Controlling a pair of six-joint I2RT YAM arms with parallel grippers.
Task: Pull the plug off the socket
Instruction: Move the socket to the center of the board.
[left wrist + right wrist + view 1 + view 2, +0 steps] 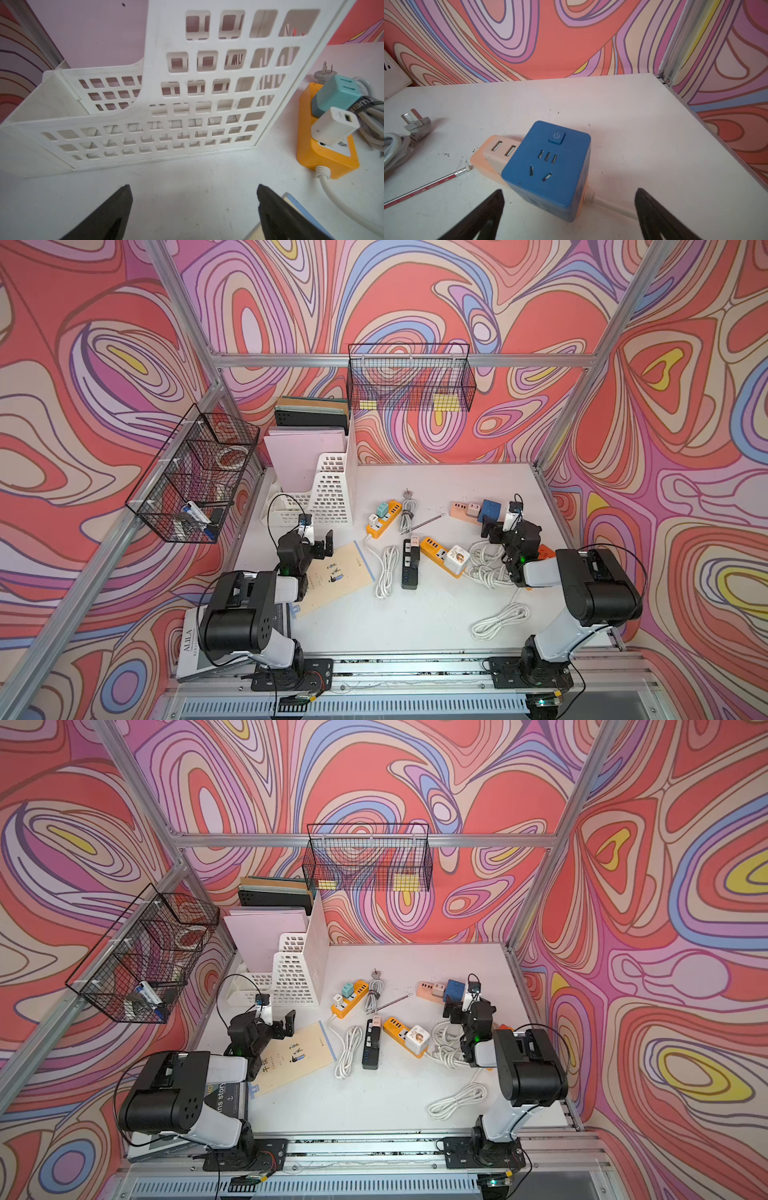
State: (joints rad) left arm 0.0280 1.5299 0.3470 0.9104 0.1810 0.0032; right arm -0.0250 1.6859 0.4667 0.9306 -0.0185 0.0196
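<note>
Near the far right edge of the bench (643, 116), the blue cube (550, 166) looks seated on the peach strip (480, 164): nothing pulled yet. The right gripper (569, 190) hangs just short of it, jaws wide, empty; the left gripper (193, 185), equally wide, faces the rack (187, 124). Bare bench lies beyond the cube; walls close the right.

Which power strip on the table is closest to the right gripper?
The peach strip carrying the blue cube adapter, directly before the open right gripper. The two orange strips and the black strip lie farther away.
</note>
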